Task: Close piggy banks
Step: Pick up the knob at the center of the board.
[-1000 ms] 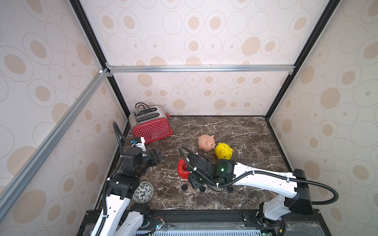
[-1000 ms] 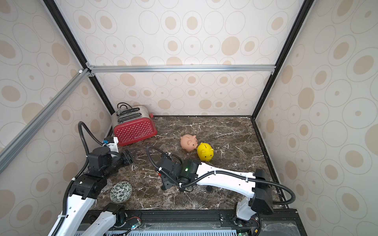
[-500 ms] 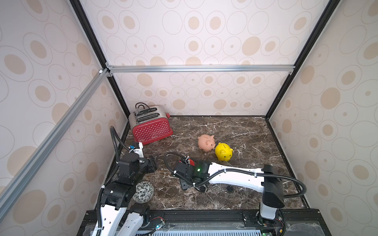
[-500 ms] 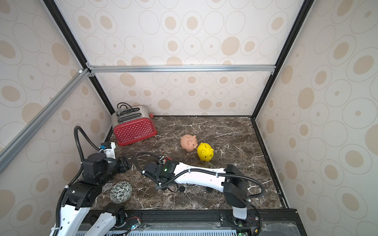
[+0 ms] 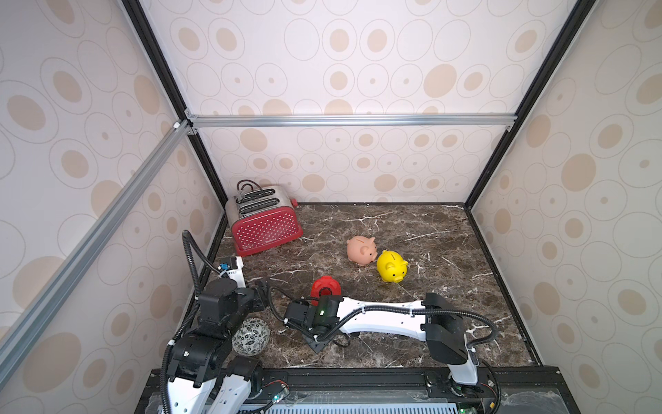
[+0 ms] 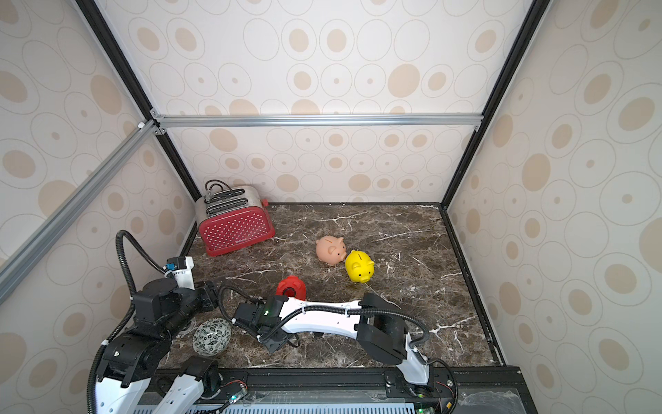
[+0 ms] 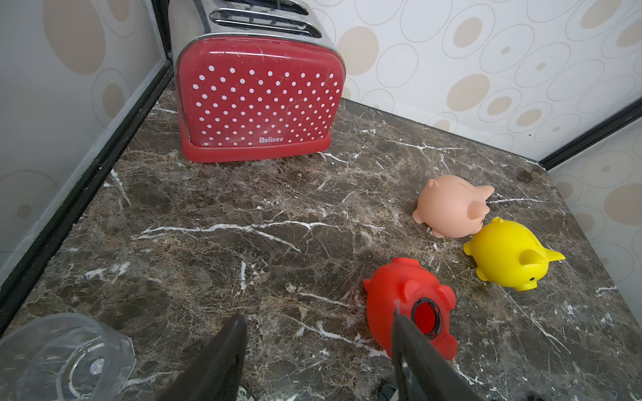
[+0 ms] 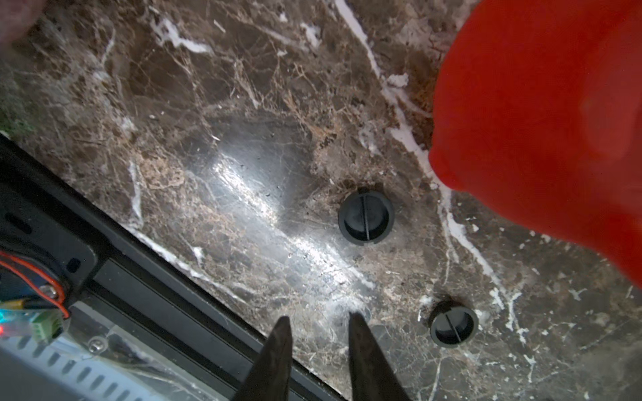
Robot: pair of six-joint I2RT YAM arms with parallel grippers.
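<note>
Dark marble table (image 5: 430, 233) carries three pigs. Pink pig (image 5: 361, 249) and yellow pig (image 5: 392, 266) stand just beside each other mid-table. Red pig (image 5: 325, 286) lies tipped nearer the front, its belly hole (image 7: 425, 316) showing. Two black plugs (image 8: 366, 217) lie on the marble beside it, the second (image 8: 453, 323) closer to the right gripper (image 8: 318, 316), whose fingers stand slightly apart, empty. Left gripper (image 7: 318, 314) gapes wide, empty. One toaster (image 5: 265, 224) stands in the back corner and one bowl (image 5: 250, 337) sits by the left arm.
</note>
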